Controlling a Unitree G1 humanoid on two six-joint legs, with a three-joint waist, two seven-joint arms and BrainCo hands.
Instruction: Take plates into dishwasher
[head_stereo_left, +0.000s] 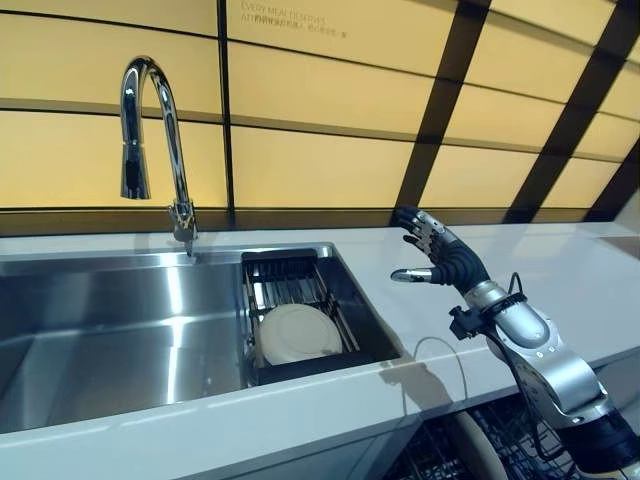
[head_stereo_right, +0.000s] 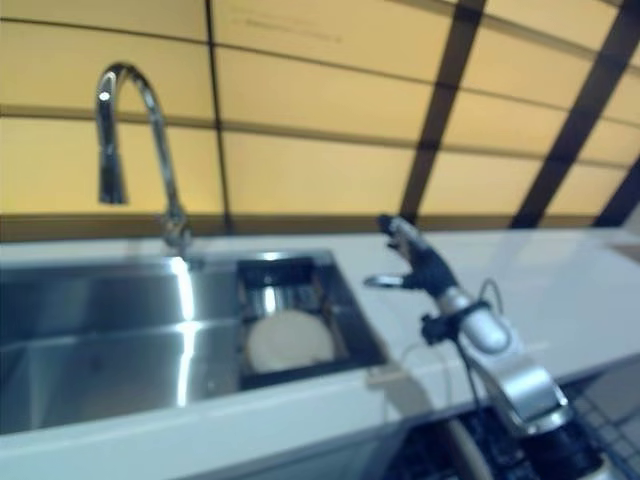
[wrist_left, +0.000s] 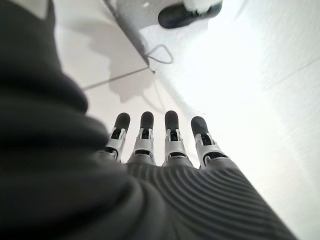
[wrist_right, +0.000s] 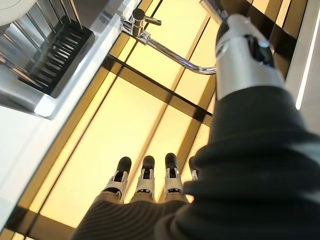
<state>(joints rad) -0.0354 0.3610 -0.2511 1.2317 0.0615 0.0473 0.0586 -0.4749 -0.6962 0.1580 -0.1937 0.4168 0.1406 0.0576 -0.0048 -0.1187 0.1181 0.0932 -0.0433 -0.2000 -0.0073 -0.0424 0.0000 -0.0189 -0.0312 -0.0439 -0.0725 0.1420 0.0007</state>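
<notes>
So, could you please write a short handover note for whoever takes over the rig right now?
Right hand: open, empty, raised above the white counter to the right of the sink.
Left hand: open, empty, shows only in its own wrist view.
One white plate lies in the dark rack at the sink's right end.
The dishwasher rack shows below the counter edge, with what looks like a plate rim in it.
Left: lift the sink plate and place it in the dishwasher.
</notes>
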